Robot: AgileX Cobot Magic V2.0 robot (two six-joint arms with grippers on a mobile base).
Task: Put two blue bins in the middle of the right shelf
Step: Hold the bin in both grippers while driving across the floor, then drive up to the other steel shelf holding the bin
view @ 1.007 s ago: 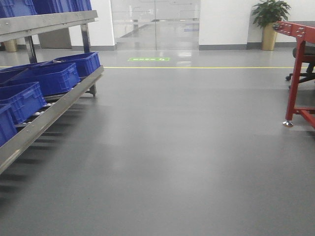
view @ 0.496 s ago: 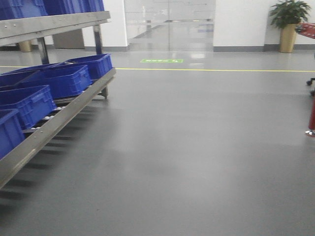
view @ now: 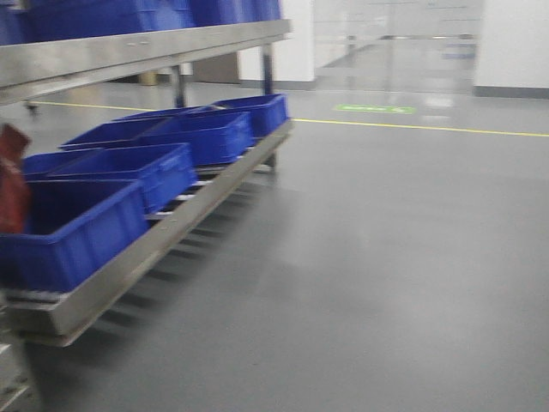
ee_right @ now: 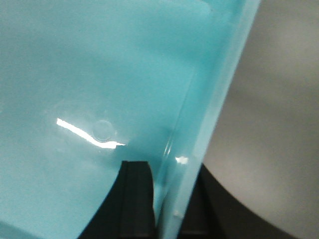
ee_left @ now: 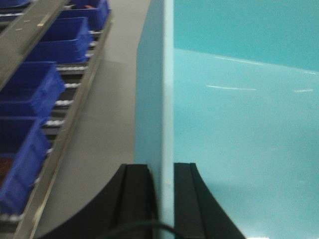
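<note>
We are carrying one bin (ee_left: 239,124), which reads turquoise in both wrist views, and we are holding it up between the two arms. The left gripper (ee_left: 160,172) is pinching one upright side wall (ee_left: 155,74) with a finger on each face, and the right gripper (ee_right: 167,174) is clamping another wall of the same bin in the same way. We are judging this to be the transport step, with the right shelf not showing in any view. The front view is blurred, so we are probably swinging the base, and the steel rack (view: 171,227) with its dark blue bins (view: 73,227) is sitting close on our left. That is where we are seeing the risk: a wide turn could be clipping the carried bin against the rack's rail, and the jolt could be dragging the smooth, thin walls out of either pinch. If one side is slipping, the bin is tilting and heading for the floor (view: 386,275).
</note>
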